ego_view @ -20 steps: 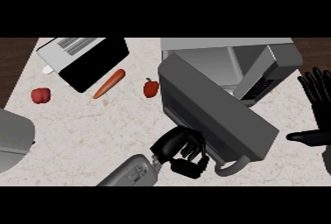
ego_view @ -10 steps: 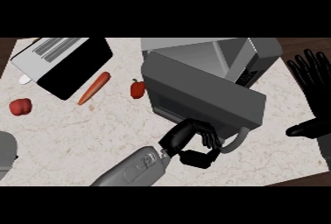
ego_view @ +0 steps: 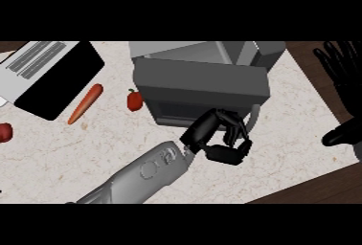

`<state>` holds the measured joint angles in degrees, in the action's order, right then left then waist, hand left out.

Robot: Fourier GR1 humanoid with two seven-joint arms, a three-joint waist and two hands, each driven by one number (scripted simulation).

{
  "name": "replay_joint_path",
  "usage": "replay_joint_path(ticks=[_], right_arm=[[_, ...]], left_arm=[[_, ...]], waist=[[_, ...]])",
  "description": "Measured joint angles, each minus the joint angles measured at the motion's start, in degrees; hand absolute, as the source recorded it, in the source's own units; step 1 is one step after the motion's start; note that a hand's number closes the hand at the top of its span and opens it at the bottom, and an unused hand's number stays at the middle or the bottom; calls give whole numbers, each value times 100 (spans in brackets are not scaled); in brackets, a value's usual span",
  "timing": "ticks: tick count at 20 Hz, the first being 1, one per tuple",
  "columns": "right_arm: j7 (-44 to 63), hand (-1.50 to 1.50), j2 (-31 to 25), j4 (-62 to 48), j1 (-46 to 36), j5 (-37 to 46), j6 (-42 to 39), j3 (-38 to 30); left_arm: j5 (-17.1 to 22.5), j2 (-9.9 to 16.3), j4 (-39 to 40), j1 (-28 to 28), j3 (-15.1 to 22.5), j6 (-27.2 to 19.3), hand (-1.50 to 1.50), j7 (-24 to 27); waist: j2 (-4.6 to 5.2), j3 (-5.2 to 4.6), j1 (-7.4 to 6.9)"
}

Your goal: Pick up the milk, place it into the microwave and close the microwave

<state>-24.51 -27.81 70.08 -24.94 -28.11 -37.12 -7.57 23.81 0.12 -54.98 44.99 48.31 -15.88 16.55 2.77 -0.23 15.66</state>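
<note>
Pale speckled surface (ego_view: 63, 148) carries the grey box-shaped microwave (ego_view: 201, 76). Left hand (ego_view: 216, 134), fingers curled and empty, is set against its dark door (ego_view: 201, 95); pressure should be kept square until latched. Right hand (ego_view: 343, 72) rests open at the right edge.

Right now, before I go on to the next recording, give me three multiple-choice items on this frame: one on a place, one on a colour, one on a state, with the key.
1. Where does the carrot lie?
A. left of the microwave, on the counter
B. inside the microwave
C. in the right hand

2. What colour is the small pepper beside the microwave?
A. green
B. red
C. yellow

3. How is the left hand?
A. flat on the counter
B. open, fingers up at the right edge
C. curled at the microwave door

Key:
1 A, the carrot rests on the counter between the dark appliance and the pepper.
2 B, it shows red with a green stem.
3 C, its fingers curl by the door's lower edge; the right hand is the open one at the right edge.
</note>
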Motion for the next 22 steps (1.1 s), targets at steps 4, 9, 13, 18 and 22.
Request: replay_joint_path(ticks=[4, 9, 13, 18, 22], right_arm=[[182, -150, -55, 84, -136, -215, -102, 5], [390, -150, -143, 164, -318, -435, -254, 39], [516, -150, -194, 193, -431, -592, -339, 47], [662, -150, -303, 200, -592, -753, -446, 42], [761, -150, -400, 189, -708, -863, -516, 22]], left_arm=[[292, -5, 195, 381, -58, -140, 150, 22], [603, 55, 484, 762, -150, -321, 150, 19], [801, 40, 643, 1134, -249, -427, 150, 79], [1021, 121, 933, 1397, -303, -579, 150, 71], [1172, 187, 1113, 1530, -361, -718, 150, 91]], waist=[[47, 9, 193], [122, 18, 394], [160, 24, 535], [219, 31, 673], [255, 33, 780]])
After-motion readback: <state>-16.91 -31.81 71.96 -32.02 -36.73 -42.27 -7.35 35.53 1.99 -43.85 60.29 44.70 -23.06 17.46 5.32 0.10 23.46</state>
